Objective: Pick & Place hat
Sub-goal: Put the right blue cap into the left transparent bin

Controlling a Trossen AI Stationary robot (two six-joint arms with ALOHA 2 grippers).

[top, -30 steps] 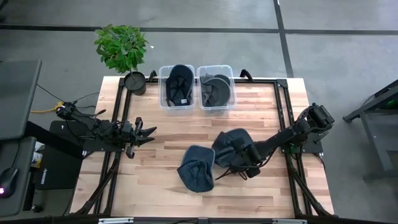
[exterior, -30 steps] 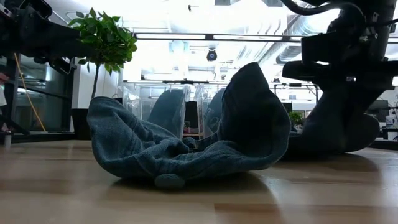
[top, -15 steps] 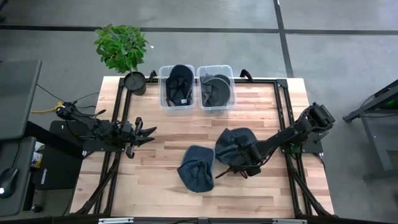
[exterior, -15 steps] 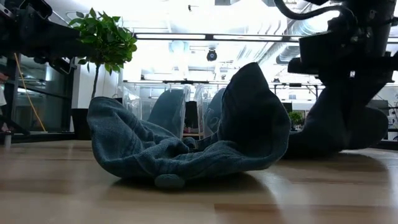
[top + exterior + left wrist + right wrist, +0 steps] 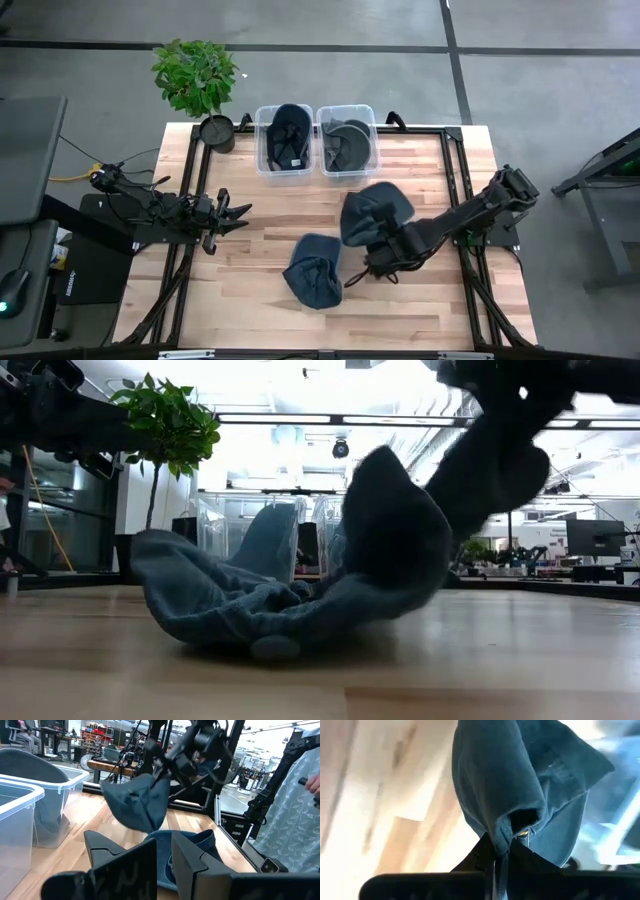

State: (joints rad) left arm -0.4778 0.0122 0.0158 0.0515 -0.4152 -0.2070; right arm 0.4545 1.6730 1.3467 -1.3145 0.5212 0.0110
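Observation:
Two blue fabric hats are in play. One hat [image 5: 375, 212] [image 5: 136, 802] is off the table in my right gripper [image 5: 385, 250] [image 5: 501, 851], which is shut on it right of the table's middle. The other hat [image 5: 314, 284] [image 5: 270, 600] lies crumpled on the table with its brim side down, just near and left of the first. My left gripper [image 5: 238, 212] [image 5: 164, 862] waits open near the table's left edge, touching nothing. My right gripper pinches a bunched fold of the hat's fabric [image 5: 506, 831] between its two fingers. Several layers are gathered there. The hat is lifted clear of the table and hangs slack from the fingers [image 5: 150, 775], as the left wrist view shows.
Two clear plastic bins [image 5: 285, 140] [image 5: 347, 140] stand side by side at the far edge, each holding hats. A potted plant [image 5: 197, 85] is at the far left corner. Bare wood lies along the near edge and between the arms. A patterned curtain and a person's hand show beyond the table.
My right gripper has risen and shifted a little toward the far edge, staying shut. The hat it holds has come up off the table and now hangs clear. The other hat has stayed on the table.

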